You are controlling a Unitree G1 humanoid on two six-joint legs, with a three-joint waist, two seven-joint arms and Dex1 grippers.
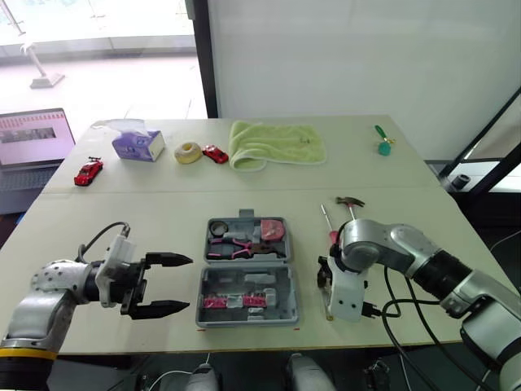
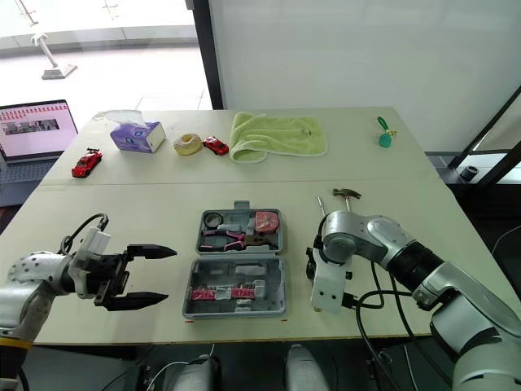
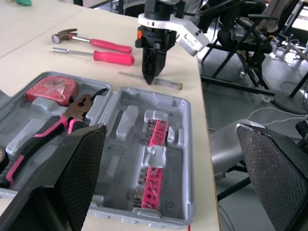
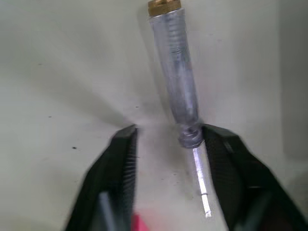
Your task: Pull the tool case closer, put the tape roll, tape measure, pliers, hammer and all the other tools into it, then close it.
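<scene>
The grey tool case (image 1: 281,277) lies open mid-table near the front edge. Its far half holds pink-handled pliers (image 1: 232,248), a red tape measure (image 1: 271,230) and a black ring (image 1: 218,230); its near half holds pink bits (image 3: 153,159). Right of it lie a hammer (image 1: 350,202) and a pink-handled screwdriver (image 3: 98,56). My right gripper (image 4: 168,139) points down at the table, open, its fingers either side of a small clear-handled screwdriver (image 4: 175,82). My left gripper (image 1: 175,285) hovers open just left of the case, holding nothing.
Along the far side sit a tissue box (image 1: 137,145), a beige tape roll (image 1: 188,152), two red toy cars (image 1: 88,172) (image 1: 215,154), a green towel (image 1: 277,143) and a green object (image 1: 383,145). A laptop (image 1: 32,147) stands off the table's left.
</scene>
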